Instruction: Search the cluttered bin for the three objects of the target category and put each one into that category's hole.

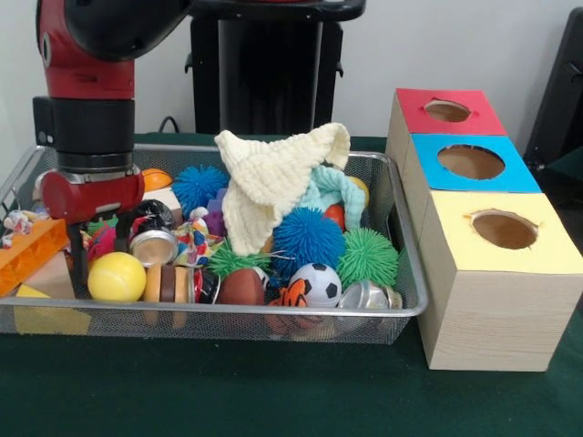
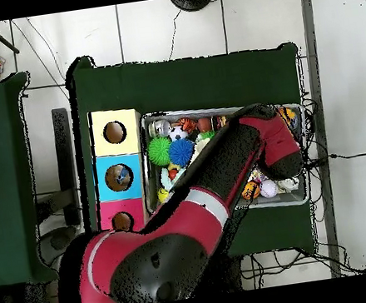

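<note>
A wire mesh bin (image 1: 228, 310) holds mixed clutter. In it lie a yellow ball (image 1: 117, 276), a soccer ball (image 1: 314, 284), a brown football (image 1: 241, 287), blue spiky balls (image 1: 307, 238) and a green spiky ball (image 1: 368, 257). There are also a metal tin (image 1: 153, 246) and an orange block (image 1: 27, 255). A cream knitted cloth (image 1: 273, 177) is draped over the middle. My gripper (image 1: 98, 264) reaches down into the bin's left end in the front view, just behind the yellow ball. It is open, its fingers astride small clutter. In the overhead view the arm hides it.
A wooden box stands beside the bin with three holes: red top (image 1: 447, 111), blue top (image 1: 471, 161), yellow top (image 1: 504, 229). Overhead, my arm (image 2: 222, 169) crosses the bin (image 2: 302, 200), and the box (image 2: 115, 132) lies at its left. Green cloth covers the table.
</note>
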